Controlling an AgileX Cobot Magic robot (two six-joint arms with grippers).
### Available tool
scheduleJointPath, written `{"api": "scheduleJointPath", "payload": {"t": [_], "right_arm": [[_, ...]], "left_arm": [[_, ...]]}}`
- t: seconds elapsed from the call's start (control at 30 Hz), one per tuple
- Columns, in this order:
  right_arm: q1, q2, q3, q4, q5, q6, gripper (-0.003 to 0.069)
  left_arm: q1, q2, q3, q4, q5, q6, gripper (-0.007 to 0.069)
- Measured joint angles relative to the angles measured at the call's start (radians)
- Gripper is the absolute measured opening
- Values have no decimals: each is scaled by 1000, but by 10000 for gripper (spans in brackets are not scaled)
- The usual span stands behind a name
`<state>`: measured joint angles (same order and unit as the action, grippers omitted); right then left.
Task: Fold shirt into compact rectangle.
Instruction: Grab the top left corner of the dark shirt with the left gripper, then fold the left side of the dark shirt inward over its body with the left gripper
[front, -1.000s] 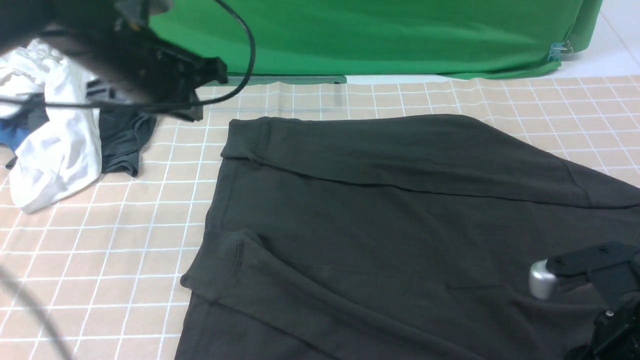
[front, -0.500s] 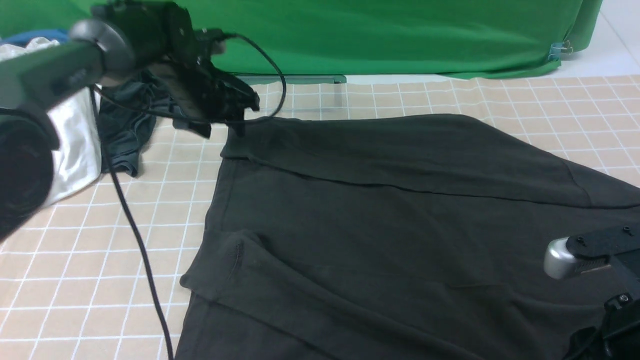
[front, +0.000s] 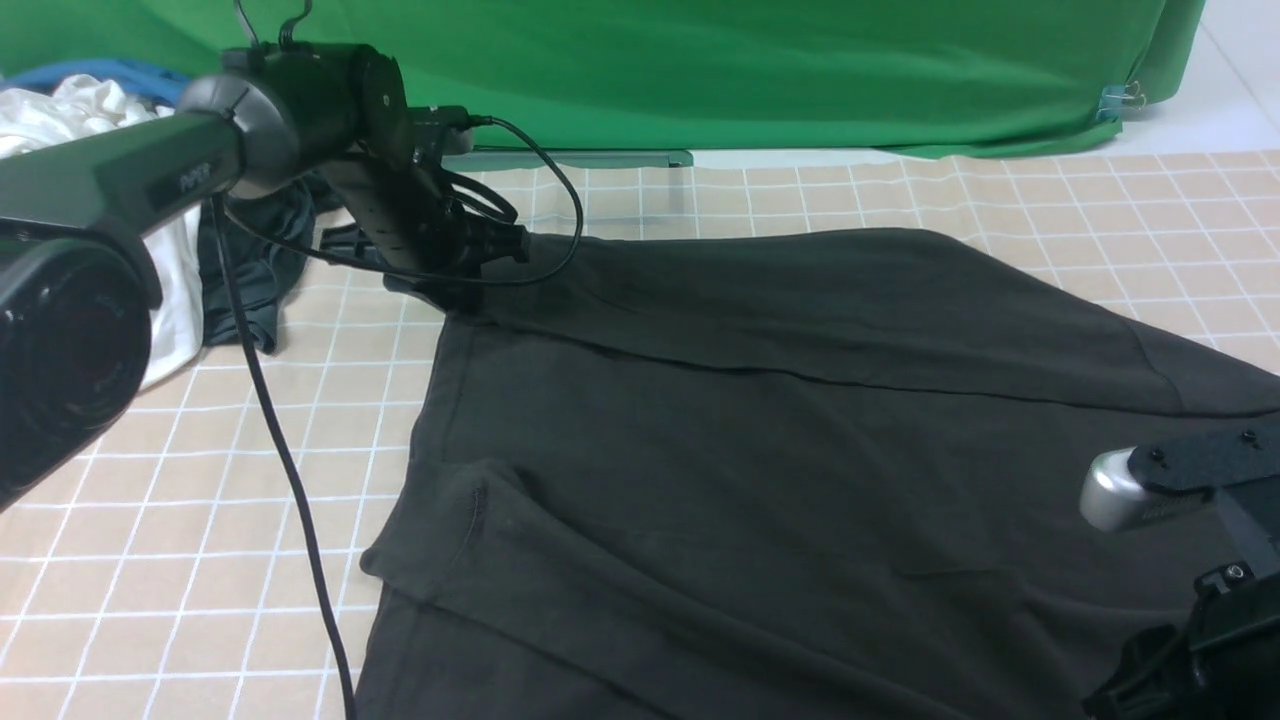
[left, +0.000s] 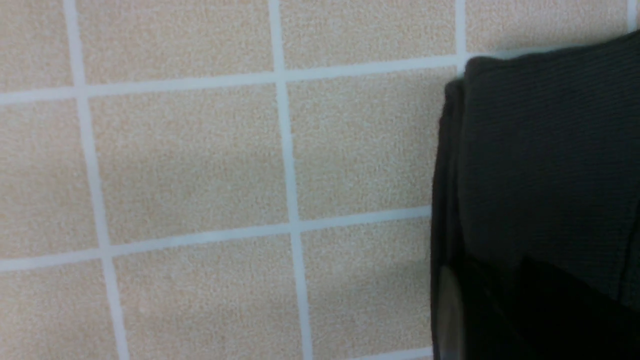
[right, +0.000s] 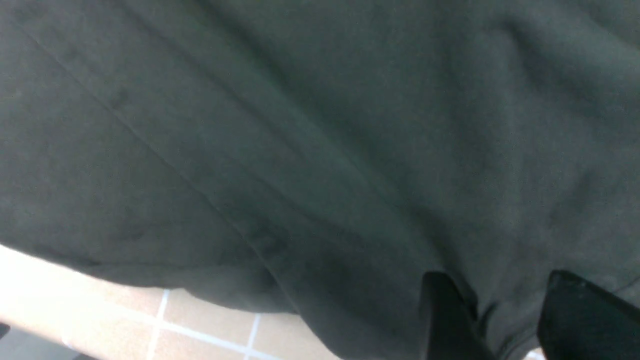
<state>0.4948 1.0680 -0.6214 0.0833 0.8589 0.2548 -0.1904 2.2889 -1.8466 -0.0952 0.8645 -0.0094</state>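
Note:
The charcoal shirt (front: 760, 450) lies spread over the checked tablecloth, with folds along its far edge and near-left side. My left gripper (front: 455, 290) is down on the shirt's far left corner. In the left wrist view that corner (left: 540, 150) runs into the dark space beside a pale finger (left: 445, 310), and the jaws are closing on it. At the near right, my right gripper (right: 497, 280) is half open above the shirt (right: 300, 125). In the front view only its wrist housing (front: 1110, 500) shows clearly.
A white garment (front: 175, 270) and a smaller dark grey garment (front: 260, 270) are heaped at the far left, behind the left arm. A green backdrop (front: 750, 70) closes off the far side. The left arm's black cable (front: 290, 480) hangs across the tablecloth (front: 150, 500).
My left arm swung from over the heap at the far left to the shirt's far left corner and came down on it. The right wrist rose slightly and shifted back.

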Motion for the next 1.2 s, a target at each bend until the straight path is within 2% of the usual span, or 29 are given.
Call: {"api": "scheduleJointPath", "payload": {"t": [0.1,0.47,0.67,0.9,0.97,1.2], "right_arm": [[0,0,0,0,-4,0,307],[0,0,0,0,-10,1,307],[0,0,0,0,-11,1,307],[0,0,0,-10,-39,-3,307],[0,0,0,-15,-51,-6,307],[0,0,0,-28,-72,-21,307]], "left_arm": [[0,-6,0,3,4,17,34],[0,-93,-1,11,29,37,34],[0,-130,-1,0,152,46,34],[-1,-293,6,-28,318,41,34],[-3,-323,25,-34,331,38,34],[-71,-466,292,-19,351,-45,34]]}}
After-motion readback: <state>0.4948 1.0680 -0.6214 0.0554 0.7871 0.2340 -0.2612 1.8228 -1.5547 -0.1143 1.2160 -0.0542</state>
